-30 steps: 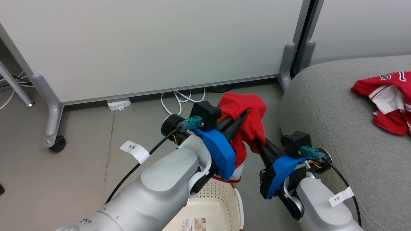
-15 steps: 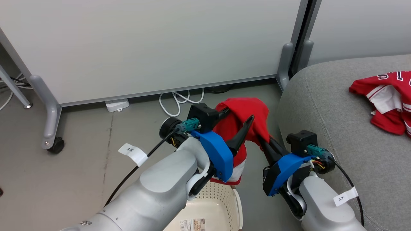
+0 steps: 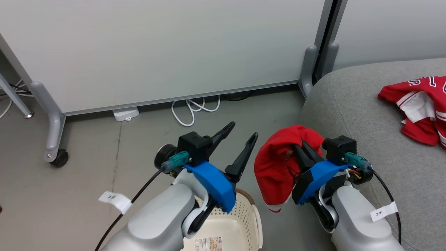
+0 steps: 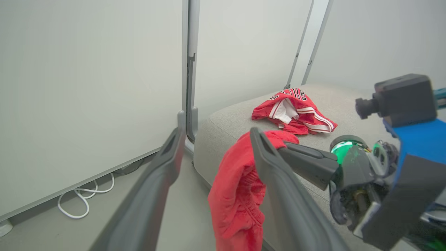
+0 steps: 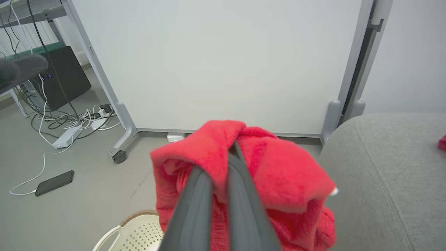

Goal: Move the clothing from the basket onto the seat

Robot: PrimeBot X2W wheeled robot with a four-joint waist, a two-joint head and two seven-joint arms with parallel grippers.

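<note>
Hiding the tips of the right claw point(image 3: 299, 150) grasping it, red clothing point(image 3: 275, 174) hangs; left claw point(image 3: 243, 130) released

Grey seat point(image 3: 348, 115) — red jersey point(image 3: 416, 115) atop; floor point(image 3: 87, 167) — basket point(image 3: 244, 223).

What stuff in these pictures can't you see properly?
- Basket: in the head view the left arm and bottom edge hide its inside.
- Jersey on the seat: head view, cut off by the right edge.
- Held jersey: bunched over the right hand, print hidden.
- Dark blur, right wrist view's upper left: too blurred to name.
</note>
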